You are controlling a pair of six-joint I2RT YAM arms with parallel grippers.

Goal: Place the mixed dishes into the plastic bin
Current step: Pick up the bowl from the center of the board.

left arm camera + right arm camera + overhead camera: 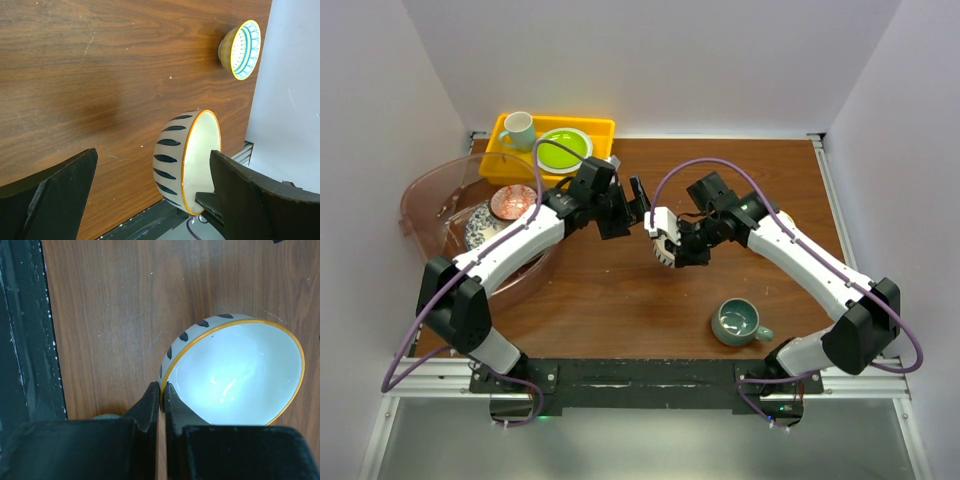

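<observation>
A cream bowl (662, 240) with dark stripes and an orange rim hangs tilted on its side over the middle of the table. My right gripper (682, 245) is shut on its rim (161, 386). My left gripper (638, 203) stands wide open just left of the bowl. In the left wrist view the bowl (172, 155) lies between that gripper's spread fingers (50, 195) without touching them. The pinkish plastic bin (425, 190) sits at the far left and holds a red-and-white plate (512, 203) and a blue-patterned plate (480, 228). A teal mug (738, 322) stands at the front right.
A yellow tray (605, 127) at the back holds a white mug (518, 129) and a lime-green plate (563, 150). A small yellow bowl with a teal pattern inside (240, 50) lies on the table near the right arm. White walls close the left, back and right sides.
</observation>
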